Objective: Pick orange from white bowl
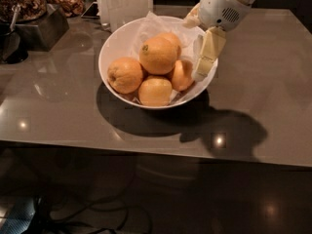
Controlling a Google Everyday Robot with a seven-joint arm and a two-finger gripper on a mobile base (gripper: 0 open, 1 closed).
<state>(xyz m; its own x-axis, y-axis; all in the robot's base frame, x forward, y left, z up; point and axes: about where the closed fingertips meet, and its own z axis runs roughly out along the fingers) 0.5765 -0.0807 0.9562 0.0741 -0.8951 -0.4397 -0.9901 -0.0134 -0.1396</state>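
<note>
your hand (201, 70) hangs at the right rim of the white bowl (113, 47), its cream-coloured tip pointing down inside the rim, just beside the rightmost fruit. you cannot tell how far the hand is open, and it has hold of nothing that shows. the white wrist housing (222, 8) above it sits over the bowl's back right edge and has a small patch of vent holes on its side. the orange (157, 55) is the big one on top of the pile in the middle of the bowl, its dark-green stem dot turned to the upper left, and it lies apart from the hand. four smaller oranges surround it: one to the left (125, 75), one in front (155, 91), one to the right (182, 75) nearest the hand, and one behind (171, 37), mostly hidden. crumpled white paper (150, 25) lines the bowl and rises at the back. the bowl stands on the glossy grey counter (253, 96) and throws a dark shadow toward the front. right behind the bowl stands a white paper item (123, 1) with faint print, too small to read. to the back left of the bowl are clear jars of dark dried pieces by a metal block.
</note>
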